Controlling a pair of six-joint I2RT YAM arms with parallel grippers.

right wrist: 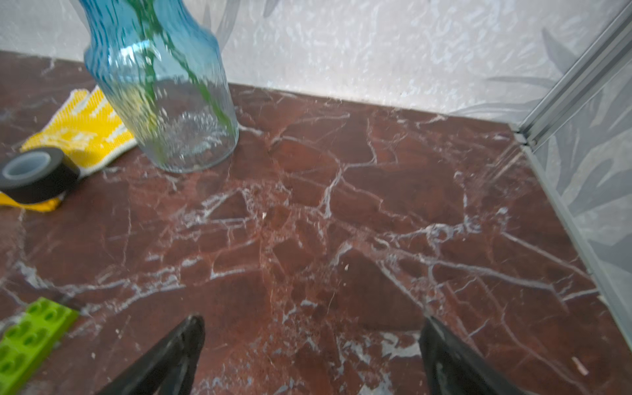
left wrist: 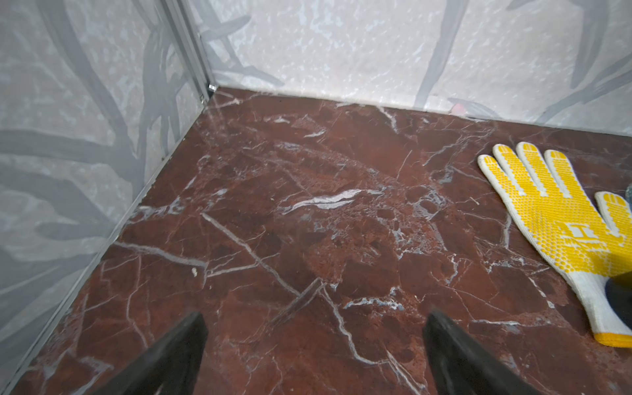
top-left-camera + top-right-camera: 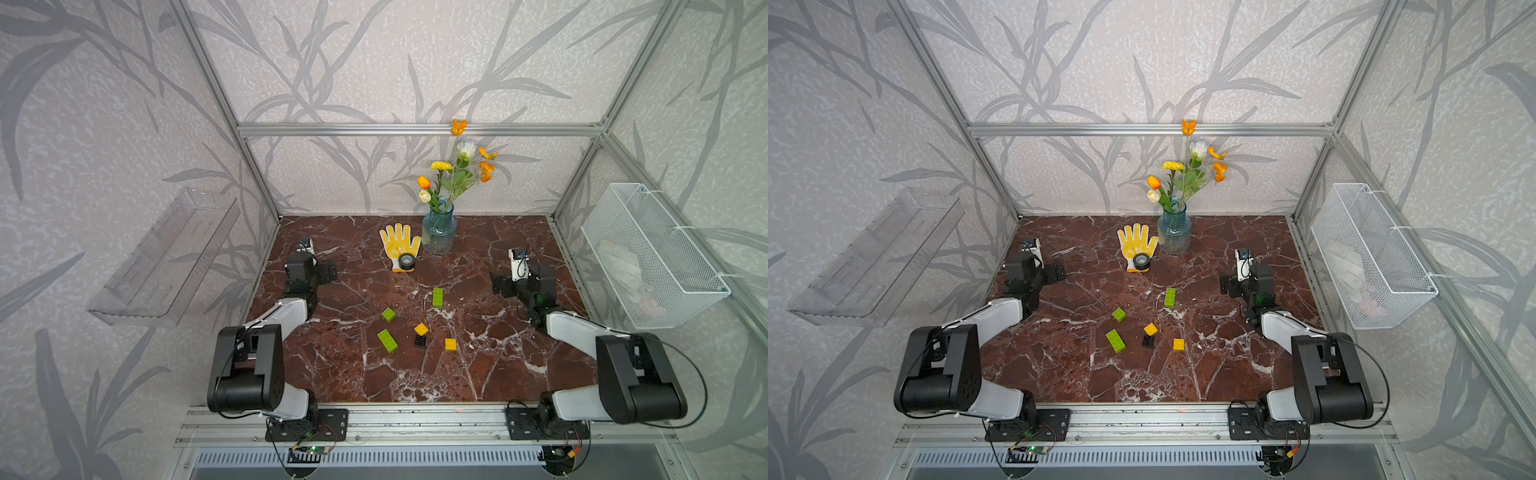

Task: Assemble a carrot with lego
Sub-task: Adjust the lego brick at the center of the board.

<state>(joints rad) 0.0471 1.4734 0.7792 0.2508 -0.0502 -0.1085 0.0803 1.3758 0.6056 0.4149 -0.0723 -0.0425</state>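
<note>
the left hand (image 2: 316,318) and the right hand (image 1: 313,319) are hanging wide open, holding nothing, only partly showing. the lego (image 3: 420,341) is lying loose, pieces apart, mid-counter (image 3: 498,374). one green brick (image 1: 30,338) is getting cut off in the right wrist view.

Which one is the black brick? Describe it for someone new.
From the blue vase at the back, come forward to the loose bricks. The black brick lies just in front of a tilted yellow-orange brick. It is the only dark piece among green and yellow ones.
</note>
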